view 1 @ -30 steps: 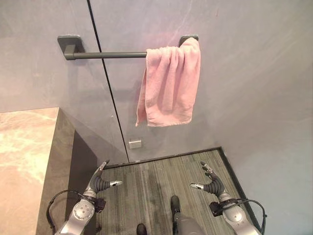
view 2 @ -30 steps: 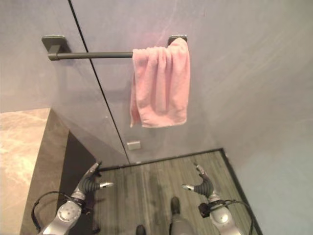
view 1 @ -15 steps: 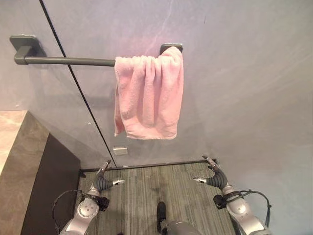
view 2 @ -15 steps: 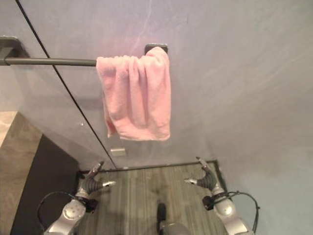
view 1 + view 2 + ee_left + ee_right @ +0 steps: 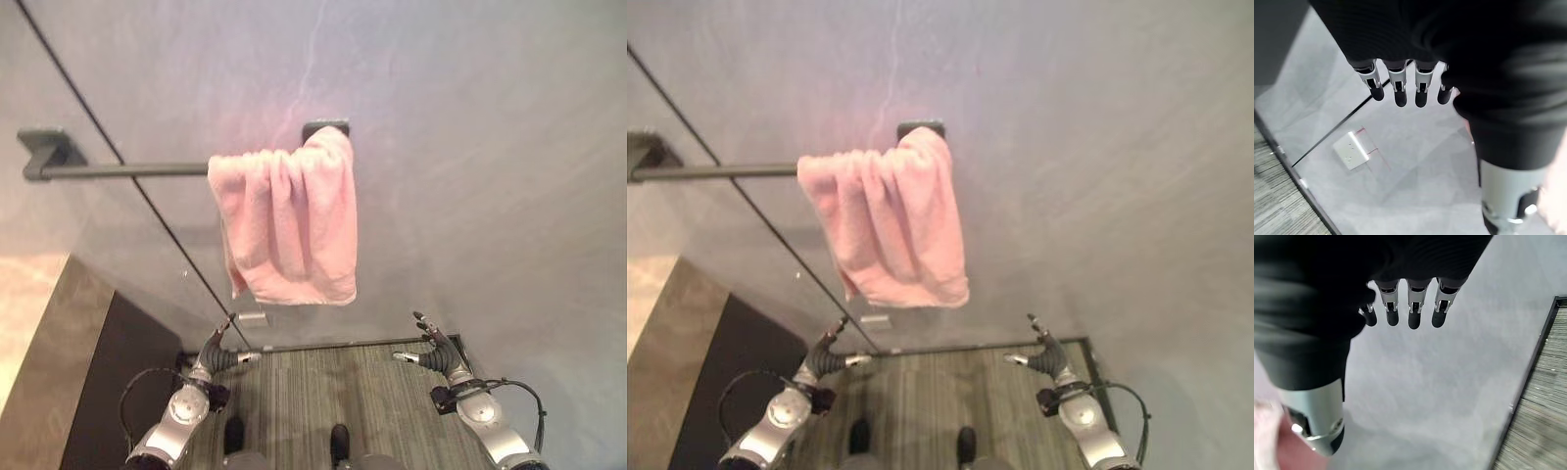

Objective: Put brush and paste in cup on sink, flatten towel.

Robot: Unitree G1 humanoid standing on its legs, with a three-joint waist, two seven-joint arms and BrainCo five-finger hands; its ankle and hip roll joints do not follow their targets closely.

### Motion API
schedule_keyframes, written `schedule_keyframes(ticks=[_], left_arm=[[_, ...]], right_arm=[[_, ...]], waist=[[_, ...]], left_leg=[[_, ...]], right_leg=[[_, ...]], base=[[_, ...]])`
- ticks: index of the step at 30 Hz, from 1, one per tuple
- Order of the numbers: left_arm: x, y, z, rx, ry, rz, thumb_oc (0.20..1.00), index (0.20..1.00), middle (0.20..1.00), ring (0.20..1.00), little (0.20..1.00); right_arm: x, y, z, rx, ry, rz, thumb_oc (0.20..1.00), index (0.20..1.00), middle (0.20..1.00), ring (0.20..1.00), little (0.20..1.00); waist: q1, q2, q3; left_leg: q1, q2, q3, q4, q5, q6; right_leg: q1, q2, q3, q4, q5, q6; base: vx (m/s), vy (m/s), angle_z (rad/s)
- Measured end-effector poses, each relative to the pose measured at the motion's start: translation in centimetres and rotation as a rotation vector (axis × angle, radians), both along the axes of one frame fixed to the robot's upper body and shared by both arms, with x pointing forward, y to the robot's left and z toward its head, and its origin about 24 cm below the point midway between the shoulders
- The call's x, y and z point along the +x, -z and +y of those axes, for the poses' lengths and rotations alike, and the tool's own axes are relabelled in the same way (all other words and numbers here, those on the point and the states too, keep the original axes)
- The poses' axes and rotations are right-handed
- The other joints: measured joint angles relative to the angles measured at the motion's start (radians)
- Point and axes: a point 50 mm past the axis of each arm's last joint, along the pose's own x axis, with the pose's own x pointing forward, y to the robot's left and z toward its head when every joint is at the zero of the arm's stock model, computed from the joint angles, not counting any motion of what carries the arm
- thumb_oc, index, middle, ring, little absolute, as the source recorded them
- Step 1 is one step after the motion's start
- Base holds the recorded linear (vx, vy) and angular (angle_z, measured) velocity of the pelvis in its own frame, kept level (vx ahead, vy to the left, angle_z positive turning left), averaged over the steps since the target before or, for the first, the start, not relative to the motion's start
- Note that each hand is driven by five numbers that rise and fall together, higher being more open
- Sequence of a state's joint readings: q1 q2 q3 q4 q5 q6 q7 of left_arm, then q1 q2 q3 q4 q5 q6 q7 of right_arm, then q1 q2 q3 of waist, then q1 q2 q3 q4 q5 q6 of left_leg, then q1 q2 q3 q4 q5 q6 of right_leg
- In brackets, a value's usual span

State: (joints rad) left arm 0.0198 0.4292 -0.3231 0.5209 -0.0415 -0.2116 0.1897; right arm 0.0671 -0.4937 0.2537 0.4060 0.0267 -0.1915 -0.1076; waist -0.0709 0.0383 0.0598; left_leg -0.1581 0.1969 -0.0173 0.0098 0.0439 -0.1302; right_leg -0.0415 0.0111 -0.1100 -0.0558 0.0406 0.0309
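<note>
The right hand (image 5: 1400, 308) hangs before a plain grey wall (image 5: 1449, 382), its dark ribbed cover spread from about eleven to one o'clock. Its silver fingers (image 5: 1414, 308) with dark tips point straight toward six o'clock in a row, relaxed and holding nothing. The thumb (image 5: 1315, 416) reaches toward seven o'clock, apart from them. A blurred pink patch (image 5: 1266, 440) sits beside the thumb. At four o'clock a dark strip edges the striped grey floor (image 5: 1542, 406).

Pink towel (image 5: 289, 225) bunched, seemingly folded, at rail's (image 5: 122, 170) right end
</note>
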Motion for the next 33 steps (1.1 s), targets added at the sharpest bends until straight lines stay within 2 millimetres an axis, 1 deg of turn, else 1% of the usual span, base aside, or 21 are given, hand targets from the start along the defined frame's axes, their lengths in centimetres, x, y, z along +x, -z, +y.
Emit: schedule_keyframes(ticks=[1,2,4,6,8,9,12,14,16,18,19,20,21,22,23,25,26,28,29,31,33], left_arm=[[0.0,-0.1,0.5,0.005,-0.013,-0.005,1.0,1.0,1.0,1.0,1.0],[-0.1,-0.6,1.4,0.021,-0.032,-0.016,1.0,1.0,1.0,1.0,1.0],[-0.3,-0.8,2.3,0.029,-0.042,-0.01,1.0,1.0,1.0,1.0,1.0],[-0.4,-0.9,2.9,0.043,-0.042,-0.005,1.0,1.0,1.0,1.0,1.0],[-0.4,-1.4,3.4,0.053,-0.041,-0.02,1.0,1.0,1.0,1.0,1.0],[-0.7,-1.7,3.8,0.052,-0.049,-0.028,1.0,1.0,1.0,1.0,1.0],[-1.4,-2.5,4.4,0.048,-0.046,-0.045,1.0,1.0,1.0,1.0,1.0],[-1.9,-2.7,4.5,0.027,-0.039,-0.044,1.0,1.0,1.0,1.0,1.0],[-2.3,-3.4,4.5,0.021,0.001,-0.047,1.0,1.0,1.0,1.0,1.0],[-2.3,-3.8,4.3,-0.001,0.026,-0.053,1.0,1.0,1.0,1.0,1.0],[-1.7,-6.7,4.2,-0.009,0.137,-0.114,1.0,1.0,1.0,1.0,1.0],[-1.5,-7.1,4.1,-0.028,0.151,-0.123,1.0,1.0,1.0,1.0,1.0],[-0.7,-8.8,4.1,-0.045,0.216,-0.151,1.0,1.0,1.0,1.0,1.0],[0.8,-11.7,4.2,-0.021,0.276,-0.232,1.0,1.0,1.0,1.0,1.0],[1.6,-12.4,4.2,-0.032,0.283,-0.264,1.0,1.0,1.0,1.0,1.0],[2.8,-13.3,3.9,-0.061,0.277,-0.323,1.0,1.0,1.0,1.0,1.0],[3.6,-13.8,3.2,-0.077,0.29,-0.358,1.0,1.0,1.0,1.0,1.0],[4.0,-14.0,2.9,-0.075,0.308,-0.361,1.0,1.0,1.0,1.0,1.0],[4.2,-13.9,2.6,-0.078,0.321,-0.359,1.0,1.0,1.0,1.0,1.0],[4.3,-13.8,2.2,-0.089,0.332,-0.354,1.0,1.0,1.0,1.0,1.0],[4.8,-14.2,1.6,-0.124,0.34,-0.373,1.0,1.0,1.0,1.0,1.0]], right_arm=[[0.0,0.2,0.2,0.009,0.005,0.004,1.0,1.0,1.0,1.0,1.0],[-0.1,0.3,0.7,0.026,-0.007,0.006,1.0,1.0,1.0,1.0,1.0],[0.3,0.2,1.2,0.05,-0.006,-0.006,1.0,1.0,1.0,1.0,1.0],[0.8,-0.1,1.7,0.074,-0.01,-0.021,1.0,1.0,1.0,1.0,1.0],[1.8,-0.7,2.3,0.106,-0.026,-0.046,1.0,1.0,1.0,1.0,1.0],[2.1,-0.9,2.4,0.108,-0.035,-0.055,1.0,1.0,1.0,1.0,1.0],[2.8,-1.8,2.5,0.145,-0.046,-0.081,1.0,1.0,1.0,1.0,1.0],[3.0,-2.4,2.5,0.181,-0.055,-0.095,1.0,1.0,1.0,1.0,1.0],[3.4,-3.1,2.3,0.263,-0.053,-0.113,1.0,1.0,1.0,1.0,1.0],[3.6,-3.4,1.9,0.319,-0.045,-0.112,1.0,1.0,1.0,1.0,1.0],[3.8,-4.7,0.1,0.394,-0.044,-0.119,1.0,1.0,1.0,1.0,1.0],[3.9,-4.9,-0.4,0.423,-0.037,-0.122,1.0,1.0,1.0,1.0,1.0],[4.5,-5.6,-0.9,0.49,-0.049,-0.117,1.0,1.0,1.0,1.0,1.0],[6.0,-7.5,-1.4,0.511,-0.073,-0.157,1.0,1.0,1.0,1.0,1.0],[6.5,-8.1,-1.3,0.526,-0.085,-0.17,1.0,1.0,1.0,1.0,1.0],[7.1,-8.6,-0.5,0.569,-0.118,-0.175,1.0,1.0,1.0,1.0,1.0],[7.6,-9.0,0.5,0.582,-0.163,-0.172,1.0,1.0,1.0,1.0,1.0],[8.2,-9.3,1.7,0.594,-0.215,-0.161,1.0,1.0,1.0,1.0,1.0],[8.7,-9.7,2.7,0.598,-0.256,-0.158,1.0,1.0,1.0,1.0,1.0],[9.0,-9.9,3.4,0.601,-0.282,-0.155,1.0,1.0,1.0,1.0,1.0],[9.8,-10.7,5.2,0.603,-0.347,-0.152,1.0,1.0,1.0,1.0,1.0]], waist=[[0.005,-0.015,-0.001],[0.005,-0.056,-0.006],[0.007,-0.088,-0.005],[0.021,-0.102,-0.009],[0.041,-0.107,-0.011],[0.05,-0.107,-0.011],[0.061,-0.098,-0.006],[0.068,-0.099,-0.006],[0.071,-0.105,-0.005],[0.074,-0.108,-0.004],[0.085,-0.115,0.001],[0.085,-0.114,0.001],[0.085,-0.116,0.003],[0.085,-0.115,0.017],[0.086,-0.113,0.018],[0.085,-0.111,0.021],[0.082,-0.112,0.026],[0.081,-0.11,0.034],[0.081,-0.106,0.037],[0.083,-0.102,0.039],[0.084,-0.097,0.045]], left_leg=[[0.028,-0.015,0.011,-0.02,0.022,-0.008],[0.057,-0.052,0.031,-0.066,0.035,0.013],[0.083,-0.084,0.043,-0.101,0.046,0.034],[0.092,-0.106,0.058,-0.101,0.039,0.046],[0.095,-0.134,0.06,-0.101,0.031,0.062],[0.1,-0.139,0.061,-0.101,0.03,0.064],[0.108,-0.135,0.059,-0.101,0.028,0.066],[0.109,-0.127,0.058,-0.102,0.027,0.065],[0.109,-0.12,0.058,-0.106,0.027,0.061],[0.108,-0.115,0.056,-0.106,0.025,0.061],[0.104,-0.102,0.057,-0.106,0.025,0.051],[0.102,-0.101,0.057,-0.106,0.025,0.051],[0.088,-0.099,0.056,-0.106,0.029,0.048],[0.08,-0.099,0.056,-0.104,0.037,0.047],[0.075,-0.099,0.056,-0.102,0.04,0.044],[0.067,-0.099,0.055,-0.101,0.042,0.042],[0.053,-0.098,0.055,-0.101,0.046,0.041],[0.045,-0.097,0.055,-0.101,0.05,0.039],[0.041,-0.096,0.055,-0.101,0.05,0.039],[0.035,-0.096,0.055,-0.101,0.051,0.039],[0.017,-0.093,0.058,-0.101,0.055,0.036]], right_leg=[[0.01,-0.016,0.022,0.002,-0.006,0.018],[0.016,-0.056,0.028,0.0,-0.008,0.032],[0.022,-0.087,0.041,-0.001,-0.008,0.053],[0.024,-0.113,0.047,-0.001,-0.011,0.064],[0.036,-0.139,0.046,-0.017,-0.003,0.08],[0.047,-0.144,0.044,-0.029,0.0,0.085],[0.056,-0.14,0.041,-0.029,0.0,0.085],[0.057,-0.132,0.041,-0.029,0.0,0.085],[0.057,-0.124,0.041,-0.03,-0.005,0.085],[0.057,-0.119,0.041,-0.031,-0.007,0.084],[0.051,-0.108,0.042,-0.038,-0.009,0.08],[0.049,-0.107,0.043,-0.038,-0.009,0.079],[0.036,-0.105,0.042,-0.038,-0.005,0.075],[0.028,-0.104,0.04,-0.038,0.002,0.077],[0.024,-0.105,0.04,-0.037,0.004,0.077],[0.017,-0.104,0.038,-0.031,0.005,0.077],[0.002,-0.102,0.038,-0.03,0.009,0.076],[-0.006,-0.101,0.037,-0.03,0.012,0.075],[-0.011,-0.101,0.038,-0.03,0.012,0.075],[-0.015,-0.1,0.036,-0.03,0.012,0.075],[-0.037,-0.098,0.041,-0.03,0.017,0.072]], base=[[0.05,0.128,-0.24],[0.06,0.161,-0.18],[0.03,0.095,-0.05],[0.02,0.048,-0.07],[0.01,0.016,0.02],[0.0,0.0,0.0],[0.0,-0.009,0.03],[0.0,0.0,0.0],[0.0,0.0,0.0],[-0.01,-0.011,-0.02],[-0.03,-0.028,-0.05],[-0.04,-0.019,-0.04],[-0.07,-0.019,-0.01],[-0.05,-0.005,0.02],[-0.08,-0.008,0.01],[-0.07,0.001,0.01],[-0.05,0.006,0.01],[-0.05,0.009,-0.01],[-0.06,0.005,0.0],[-0.05,0.003,-0.01],[-0.05,0.009,-0.06]])
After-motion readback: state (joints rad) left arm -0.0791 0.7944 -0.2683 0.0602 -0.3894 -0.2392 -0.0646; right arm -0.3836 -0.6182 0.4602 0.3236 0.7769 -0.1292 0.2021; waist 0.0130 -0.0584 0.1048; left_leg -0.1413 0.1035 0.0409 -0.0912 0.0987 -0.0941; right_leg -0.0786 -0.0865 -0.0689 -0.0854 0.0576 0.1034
